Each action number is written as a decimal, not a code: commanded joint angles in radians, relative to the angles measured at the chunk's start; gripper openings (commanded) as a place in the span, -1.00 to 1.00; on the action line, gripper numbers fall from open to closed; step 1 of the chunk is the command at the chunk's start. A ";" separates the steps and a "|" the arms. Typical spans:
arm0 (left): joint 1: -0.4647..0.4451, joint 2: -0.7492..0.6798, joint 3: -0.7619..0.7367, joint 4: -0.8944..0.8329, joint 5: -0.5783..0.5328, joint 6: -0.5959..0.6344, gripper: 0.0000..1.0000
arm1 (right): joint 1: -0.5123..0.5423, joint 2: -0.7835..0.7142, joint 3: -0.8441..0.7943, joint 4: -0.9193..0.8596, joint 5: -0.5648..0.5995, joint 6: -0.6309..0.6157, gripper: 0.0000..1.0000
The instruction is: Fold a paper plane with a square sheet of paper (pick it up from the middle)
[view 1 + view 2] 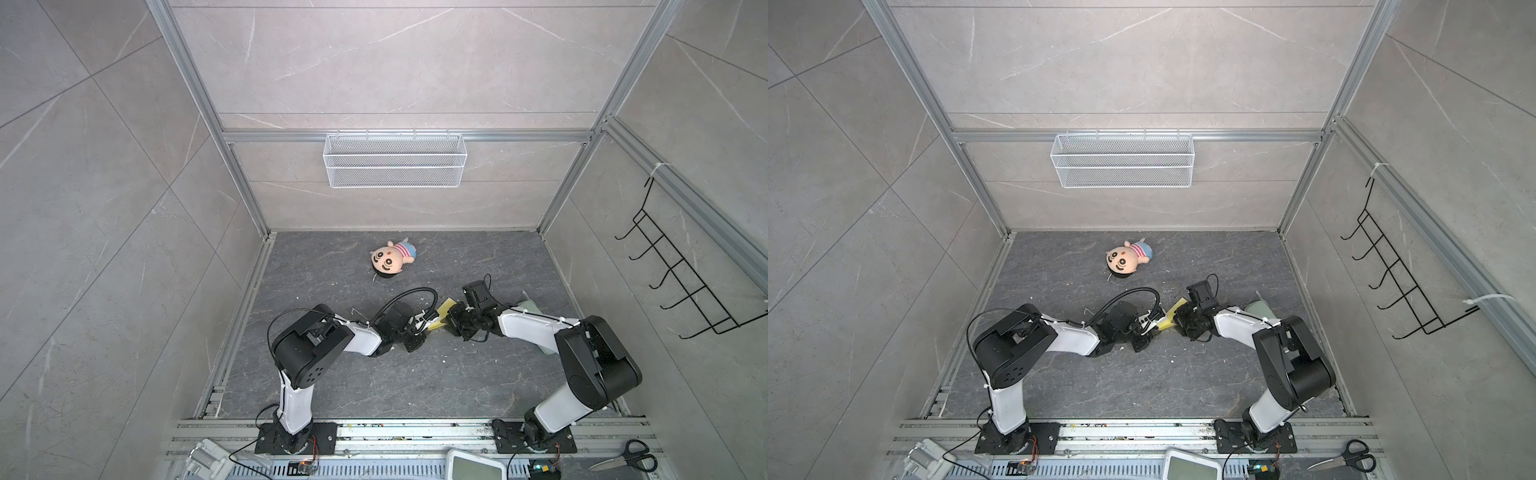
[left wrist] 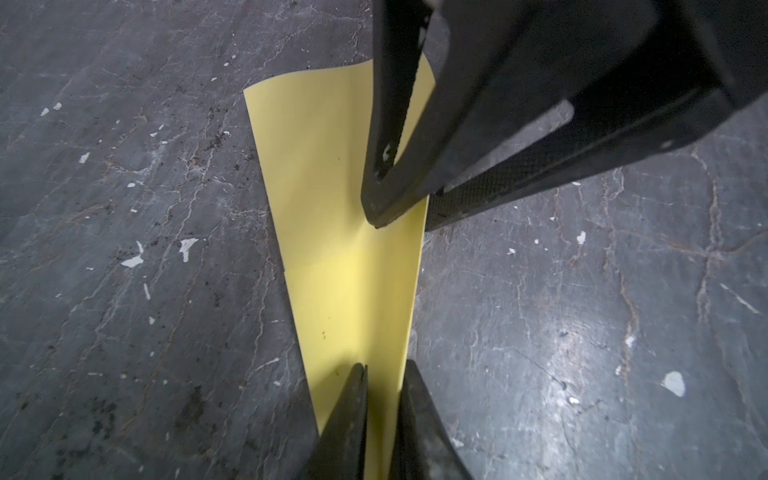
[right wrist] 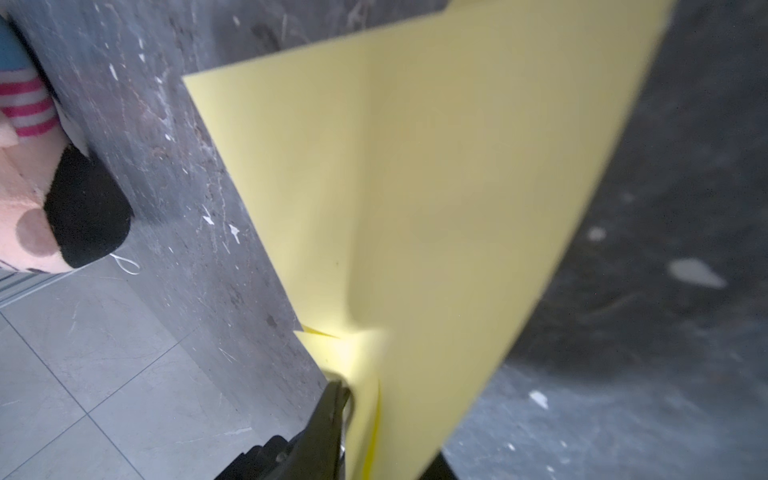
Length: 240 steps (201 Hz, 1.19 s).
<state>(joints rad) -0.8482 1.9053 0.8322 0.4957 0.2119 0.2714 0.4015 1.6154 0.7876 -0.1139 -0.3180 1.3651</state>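
The square sheet of paper is folded into a slim, tapered yellow paper plane [image 1: 444,308] [image 1: 1177,306], held just above the dark table between my two grippers, which meet at mid-table. In the left wrist view the paper plane [image 2: 332,187] runs lengthwise into my left gripper [image 2: 384,365], whose jaws are shut on its narrow end. My right gripper [image 2: 402,224] straddles the plane's long edge with its tips apart, so it is open. In the right wrist view the paper plane [image 3: 457,187] fills the gap beside one finger [image 3: 328,415] and hides the other. My left gripper [image 1: 430,325] and right gripper [image 1: 449,320] nearly touch.
A plush doll [image 1: 390,259] [image 3: 50,187] lies behind the grippers. A pale green pad [image 1: 525,309] sits partly under the right arm. A wire basket [image 1: 395,160] hangs on the back wall and a black hook rack [image 1: 681,274] on the right wall. Scissors [image 1: 627,456] lie at the front rail.
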 commanded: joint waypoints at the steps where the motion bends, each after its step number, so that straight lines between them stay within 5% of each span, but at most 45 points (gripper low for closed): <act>1: -0.003 -0.021 0.011 0.003 0.007 0.007 -0.74 | -0.013 -0.044 0.042 -0.067 0.028 -0.046 -0.17; 38: -0.002 -0.041 0.024 -0.057 0.024 -0.021 -0.83 | -0.041 -0.112 0.048 -0.132 0.097 -0.123 0.23; 77: 0.005 -0.063 0.018 -0.068 0.020 -0.093 -0.86 | -0.074 -0.178 0.045 -0.159 0.151 -0.236 0.38; 143: 0.036 -0.081 0.007 -0.079 0.079 -0.322 -0.88 | -0.078 -0.253 -0.012 -0.046 0.118 -0.580 0.39; 240: 0.149 -0.076 -0.038 0.025 0.246 -0.701 -0.88 | -0.059 -0.134 -0.168 0.420 -0.206 -0.619 0.07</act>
<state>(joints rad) -0.7212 1.8687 0.8017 0.4751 0.3775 -0.3035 0.3283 1.4345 0.6384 0.1555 -0.4324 0.7765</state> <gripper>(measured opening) 0.064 0.542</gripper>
